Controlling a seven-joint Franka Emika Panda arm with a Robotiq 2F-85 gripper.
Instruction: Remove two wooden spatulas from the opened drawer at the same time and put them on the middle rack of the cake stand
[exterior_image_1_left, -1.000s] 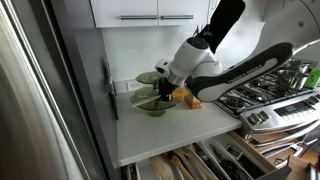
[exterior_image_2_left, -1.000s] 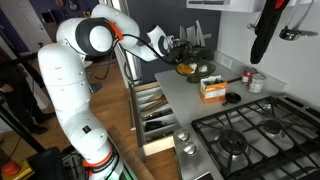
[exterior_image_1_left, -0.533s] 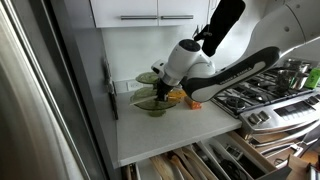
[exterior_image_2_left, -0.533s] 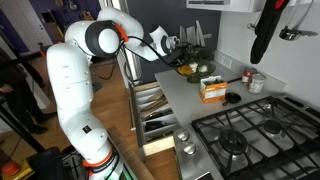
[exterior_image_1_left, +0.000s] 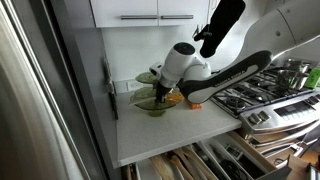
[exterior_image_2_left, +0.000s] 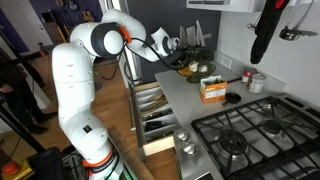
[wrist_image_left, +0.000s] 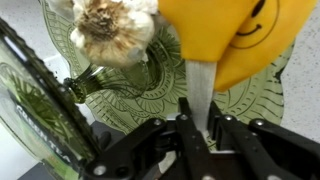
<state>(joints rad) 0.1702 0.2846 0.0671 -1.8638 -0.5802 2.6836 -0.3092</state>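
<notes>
- Wrist view: the claw comes in from the near edge, its jaws narrow and clamped on a pale flat strip, judged to be the handle end of the wooden spatulas. Whether one or two pieces are pinched cannot be told.
- Long axis: the strip runs straight away from the claw toward the far side. It passes over a patterned green glass plate of the cake stand, and its far end is fixed into the yellow smiley-faced head of the spatula.
- Neighbours: a garlic head lies on the same plate, far and left of the strip and apart from it.
- Exterior views: the claw hangs at the cake stand, which stands at the far corner of the tabletop. The open drawer lies well apart, near and below.
- Judgement: the step in hand is placement. The release turns on the strip lying flat along the plate, clear of the garlic. Which tier lies under the claw cannot be settled from these views.
</notes>
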